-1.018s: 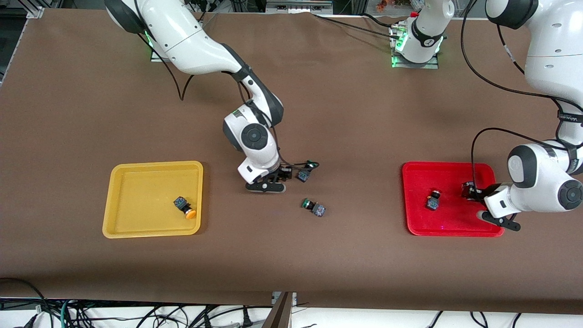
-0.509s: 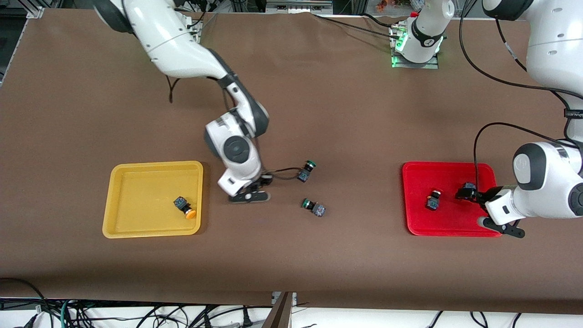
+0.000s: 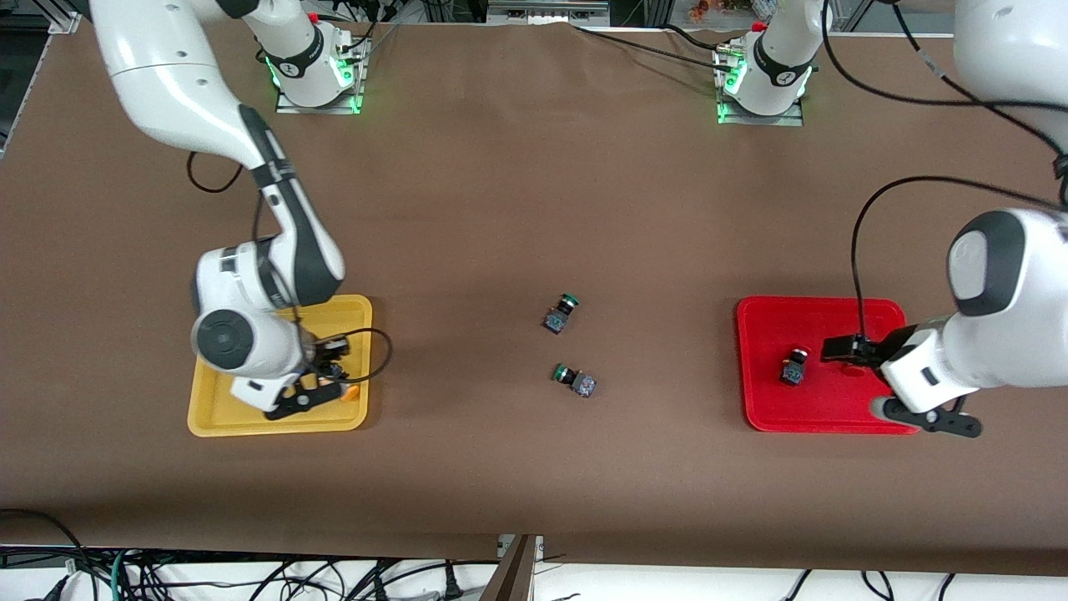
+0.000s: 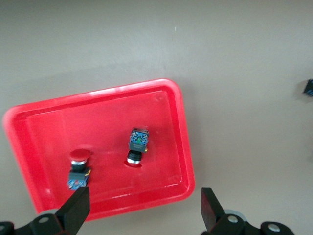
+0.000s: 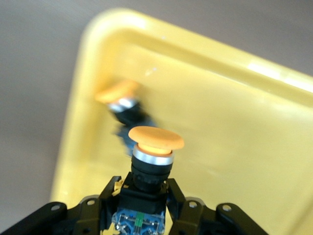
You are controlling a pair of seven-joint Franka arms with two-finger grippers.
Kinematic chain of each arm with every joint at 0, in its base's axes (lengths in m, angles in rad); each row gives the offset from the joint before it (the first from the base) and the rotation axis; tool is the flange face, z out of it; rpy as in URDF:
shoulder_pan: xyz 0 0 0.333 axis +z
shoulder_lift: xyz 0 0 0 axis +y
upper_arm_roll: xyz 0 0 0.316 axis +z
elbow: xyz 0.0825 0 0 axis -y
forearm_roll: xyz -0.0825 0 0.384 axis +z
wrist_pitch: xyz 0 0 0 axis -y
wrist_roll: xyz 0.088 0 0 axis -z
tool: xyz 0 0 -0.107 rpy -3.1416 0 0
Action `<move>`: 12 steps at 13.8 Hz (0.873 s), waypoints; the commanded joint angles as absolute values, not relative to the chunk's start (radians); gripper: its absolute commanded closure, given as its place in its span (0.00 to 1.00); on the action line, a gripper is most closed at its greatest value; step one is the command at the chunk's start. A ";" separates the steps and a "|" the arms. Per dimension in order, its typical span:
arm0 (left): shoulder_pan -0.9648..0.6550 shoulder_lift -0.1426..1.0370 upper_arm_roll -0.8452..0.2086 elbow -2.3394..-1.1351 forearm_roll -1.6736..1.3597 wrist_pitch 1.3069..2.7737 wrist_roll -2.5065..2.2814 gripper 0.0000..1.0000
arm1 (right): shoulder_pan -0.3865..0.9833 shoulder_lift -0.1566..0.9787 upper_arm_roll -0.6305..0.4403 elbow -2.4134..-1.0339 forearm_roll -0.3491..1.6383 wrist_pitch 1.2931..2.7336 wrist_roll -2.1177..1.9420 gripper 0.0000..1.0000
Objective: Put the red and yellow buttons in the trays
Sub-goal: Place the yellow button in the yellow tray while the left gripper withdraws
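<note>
My right gripper [image 3: 331, 368] is over the yellow tray [image 3: 279, 302], shut on a yellow button [image 5: 155, 142] by its dark body, with the cap pointing away from the wrist. A second yellow button [image 3: 350, 390] lies in that tray; it also shows in the right wrist view [image 5: 120, 98]. My left gripper [image 4: 142, 213] is open and empty above the red tray [image 4: 49, 132], at its edge toward the left arm's end of the table. Two red buttons [image 4: 79, 166] [image 4: 137, 147] lie in the red tray. The front view shows only one [image 3: 793, 368] whole.
Two green-capped switches [image 3: 561, 313] [image 3: 576, 381] lie on the brown table between the trays. The red tray [image 3: 822, 305] sits toward the left arm's end, the yellow one toward the right arm's end. Cables hang along the table's front edge.
My right arm has swung from the table's middle to over the yellow tray. My left gripper has drawn up and back from the red tray, leaving a red button in it.
</note>
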State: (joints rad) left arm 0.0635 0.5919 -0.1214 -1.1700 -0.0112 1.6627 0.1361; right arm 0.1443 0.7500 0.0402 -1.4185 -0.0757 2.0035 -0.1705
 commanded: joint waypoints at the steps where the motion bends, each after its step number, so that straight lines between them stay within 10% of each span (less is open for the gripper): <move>1: 0.057 0.369 -0.092 -1.332 0.009 1.651 0.117 0.00 | 0.081 0.716 0.058 -1.493 -0.067 2.002 -0.247 0.30; 2: 0.057 0.297 -0.091 -1.386 0.009 1.648 0.117 0.00 | 0.081 0.700 0.060 -1.491 -0.063 1.999 -0.239 0.00; 7: 0.054 0.034 -0.087 -1.621 -0.005 1.602 0.005 0.00 | 0.092 0.574 0.069 -1.488 0.005 1.973 -0.119 0.00; 12: 0.061 0.047 -0.089 -1.600 -0.005 1.548 -0.054 0.00 | 0.094 0.297 0.109 -1.618 0.003 1.924 0.073 0.00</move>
State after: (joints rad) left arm 0.0593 0.0383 -0.0929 -1.5902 -0.0111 1.5495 -0.0374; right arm 0.0954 0.4612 0.0940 -1.4824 -0.0072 1.9369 0.0005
